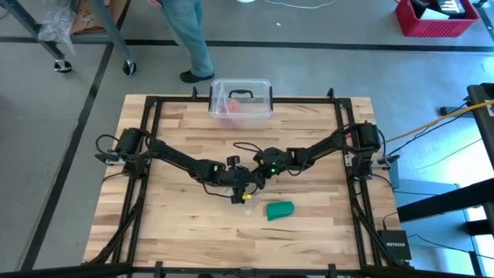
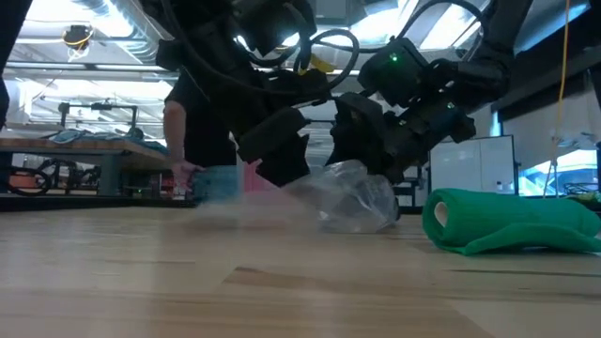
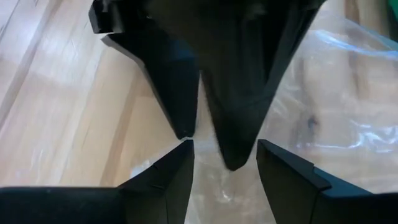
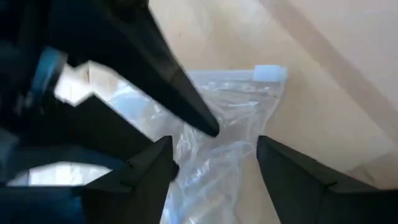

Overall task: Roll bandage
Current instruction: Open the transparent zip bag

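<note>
High view shows the wooden table [image 1: 309, 131] with 2 arms meeting near its middle, a clear plastic box [image 1: 240, 99] at the far edge, and the bandage [image 1: 280, 209] lying loose on the near side of both claws, touched by neither. It sits as a short, partly bunched green roll, its long axis running roughly across the table, left to right. The right gripper [image 1: 261, 171] is the nearer of the 2, with the bandage just toward the near edge and slightly to its right; the left gripper [image 1: 241, 191] is a little farther off, with the bandage to its right. Both claws stand released, fingers spread, nose to nose over a crumpled clear wrapper [image 2: 352, 197]. Any reach for the bandage, I judge, falls more easily to the right arm
</note>
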{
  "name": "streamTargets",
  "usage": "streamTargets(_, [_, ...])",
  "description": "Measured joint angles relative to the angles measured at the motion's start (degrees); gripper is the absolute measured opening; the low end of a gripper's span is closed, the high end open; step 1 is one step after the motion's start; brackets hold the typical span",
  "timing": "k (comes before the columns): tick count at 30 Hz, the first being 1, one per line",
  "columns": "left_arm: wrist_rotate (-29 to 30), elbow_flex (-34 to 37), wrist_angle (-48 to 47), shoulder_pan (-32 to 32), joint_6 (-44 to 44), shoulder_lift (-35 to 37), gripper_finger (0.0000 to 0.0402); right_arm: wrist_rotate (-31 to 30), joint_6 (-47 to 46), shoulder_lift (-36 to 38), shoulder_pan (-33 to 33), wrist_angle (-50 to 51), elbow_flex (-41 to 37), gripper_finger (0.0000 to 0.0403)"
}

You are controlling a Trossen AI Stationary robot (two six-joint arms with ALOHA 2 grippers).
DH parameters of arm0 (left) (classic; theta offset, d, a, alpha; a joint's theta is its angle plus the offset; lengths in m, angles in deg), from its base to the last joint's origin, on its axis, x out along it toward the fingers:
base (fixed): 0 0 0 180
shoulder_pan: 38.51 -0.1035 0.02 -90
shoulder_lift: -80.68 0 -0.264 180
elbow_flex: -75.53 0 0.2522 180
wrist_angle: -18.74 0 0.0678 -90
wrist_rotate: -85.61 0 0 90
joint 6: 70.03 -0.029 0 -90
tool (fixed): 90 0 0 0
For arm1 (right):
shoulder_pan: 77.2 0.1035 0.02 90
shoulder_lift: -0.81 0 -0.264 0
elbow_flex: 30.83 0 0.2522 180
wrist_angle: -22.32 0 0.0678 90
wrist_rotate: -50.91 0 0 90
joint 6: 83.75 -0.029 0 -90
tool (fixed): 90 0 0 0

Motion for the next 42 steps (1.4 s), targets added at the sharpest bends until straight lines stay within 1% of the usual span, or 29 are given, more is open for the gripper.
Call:
streamTargets(2, [0.0,0.0,0.08,0.02,-0.09,0.0,0.0166,-0.5,1.63,0.0,0.59,0.49,0.0,0.0225])
streamTargets(5, [0.0,0.0,0.13,0.0,-0.13,0.0,0.0166,-1.22,3.08,-0.07,1.35,0.77,-0.04,0.0192])
streamTargets(8, [0.04,0.0,0.29,0.0,-0.57,0.0,0.0166,-1.52,3.91,-0.09,1.46,1.15,-0.07,0.0145])
streamTargets(13, [0.07,0.0,0.24,0.06,-1.83,0.16,0.0166,-1.96,6.58,-0.09,1.39,2.22,-0.07,0.005])
streamTargets(15, [0.13,-0.58,-2.25,0.37,-2.03,0.9,0.0166,-2.0,7.6,-0.09,1.42,2.31,-0.09,0.0015])
streamTargets(16, [0.15,-1.34,-4.37,0.57,-2.03,1.44,0.0166,-1.99,8.01,-0.09,1.42,2.36,-0.07,0.0009])
streamTargets(19, [1.78,-4.16,-11.33,1.37,-0.67,4.06,0.0166,-1.92,8.72,-0.15,1.37,4.11,0.79,0.0014])
streamTargets(21, [3.65,-5.25,-15.11,2.16,1.0,5.98,0.0166,-1.92,10.11,0.18,1.39,6.29,1.49,0.0008])
streamTargets(25, [5.12,-5.27,-19.12,3.58,4.56,10.14,0.0166,-3.27,13.08,2.94,1.39,9.89,1.92,0.0007])
streamTargets(27, [5.61,-5.08,-20.04,4.1,5.89,11.98,0.0166,-5.32,14.86,5.51,1.45,11.66,1.93,0.0004])
streamTargets(30, [6.01,-2.45,-17.22,4.28,6.41,14.15,0.0166,-10.38,18.17,9.75,2.51,13.99,1.66,0.0004])
streamTargets(36, [5.18,5.09,-7.07,2.77,8.21,17.69,0.0166,-19.89,25.4,17.7,6.01,15.72,0.52,0.0003])
streamTargets(42, [1.83,10.85,4.1,1.12,8.46,22.58,0.0166,-29.8,36.32,20.79,11.72,16.01,0.52,0.0002])
